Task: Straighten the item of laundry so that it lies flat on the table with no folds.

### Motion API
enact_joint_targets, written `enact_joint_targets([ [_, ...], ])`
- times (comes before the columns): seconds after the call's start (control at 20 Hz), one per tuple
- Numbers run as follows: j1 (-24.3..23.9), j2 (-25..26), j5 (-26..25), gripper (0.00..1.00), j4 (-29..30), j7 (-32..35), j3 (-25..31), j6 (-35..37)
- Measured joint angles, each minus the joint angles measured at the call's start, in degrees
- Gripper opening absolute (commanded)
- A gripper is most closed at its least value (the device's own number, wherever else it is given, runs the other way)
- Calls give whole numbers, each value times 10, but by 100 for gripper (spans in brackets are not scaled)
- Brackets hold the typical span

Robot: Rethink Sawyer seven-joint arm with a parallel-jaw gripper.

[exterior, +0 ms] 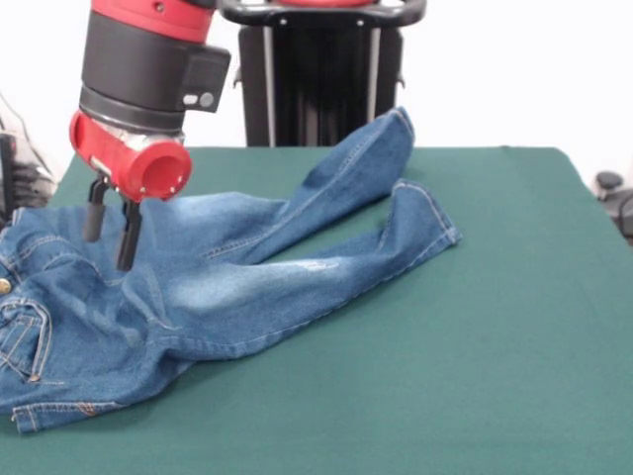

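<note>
table (495, 327) in dark green cloth spreads wide. jeans (227, 287) lie on its left part, waist crumpled at the left edge, both legs reaching up and right with folds. gripper (111, 242) stands over the seat, fingers (128, 237) spread, tips well above the denim.

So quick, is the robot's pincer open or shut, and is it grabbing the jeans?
Pincer: open, its two black fingers apart, tips in the air above the jeans, gripping nothing.
</note>
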Motion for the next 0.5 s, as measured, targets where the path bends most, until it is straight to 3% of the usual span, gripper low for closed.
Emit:
enact_joint_targets([
  [0.5, 20, -2, 0, 100, 30, 0, -2, 0],
])
